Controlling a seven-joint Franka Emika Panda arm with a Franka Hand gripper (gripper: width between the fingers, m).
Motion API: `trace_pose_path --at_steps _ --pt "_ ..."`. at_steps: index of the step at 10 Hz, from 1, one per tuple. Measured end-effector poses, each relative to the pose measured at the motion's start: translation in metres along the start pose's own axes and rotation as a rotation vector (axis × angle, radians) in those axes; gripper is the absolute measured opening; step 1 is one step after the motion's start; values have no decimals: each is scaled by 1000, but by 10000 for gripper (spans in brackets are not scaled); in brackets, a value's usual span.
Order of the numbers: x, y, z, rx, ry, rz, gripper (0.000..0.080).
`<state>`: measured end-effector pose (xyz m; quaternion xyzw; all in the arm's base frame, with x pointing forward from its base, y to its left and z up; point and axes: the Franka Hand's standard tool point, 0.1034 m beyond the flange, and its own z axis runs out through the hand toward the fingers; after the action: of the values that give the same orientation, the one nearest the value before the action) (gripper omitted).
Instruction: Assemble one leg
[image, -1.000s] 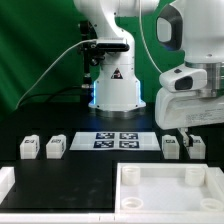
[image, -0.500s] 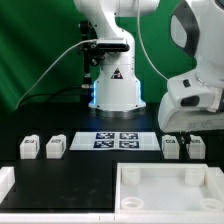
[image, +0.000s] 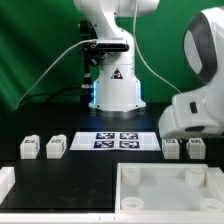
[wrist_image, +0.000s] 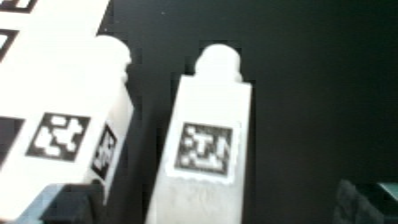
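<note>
Four small white legs with marker tags stand on the black table: two at the exterior view's left (image: 29, 148) (image: 55, 147) and two at its right (image: 171, 148) (image: 196, 148). My gripper's white hand (image: 196, 118) hangs just above the right pair; its fingertips do not show there. In the wrist view my gripper (wrist_image: 217, 207) is open. One leg (wrist_image: 210, 130) lies between the two dark fingers (wrist_image: 64, 206), with a gap on each side. A second leg (wrist_image: 71, 110) lies beside it, outside the jaws.
The marker board (image: 115, 140) lies in the middle of the table, in front of the robot base. A large flat white square part with a rim (image: 130, 172) fills the near right. Another white part (image: 6, 184) sits at the near left corner.
My arm has turned the hand, which still sits low over the right pair of legs. The legs have not moved.
</note>
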<state>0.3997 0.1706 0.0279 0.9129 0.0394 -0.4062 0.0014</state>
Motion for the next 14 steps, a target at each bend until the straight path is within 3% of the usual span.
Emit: trace_pose_path --at_steps 5,8,10,14 --pt "-2 -4 32 -18 -73 47 649" --pt "1 -4 32 -18 -84 52 634" --pt "1 -4 32 -18 -84 52 287" --pt "1 -4 32 -18 -84 52 290"
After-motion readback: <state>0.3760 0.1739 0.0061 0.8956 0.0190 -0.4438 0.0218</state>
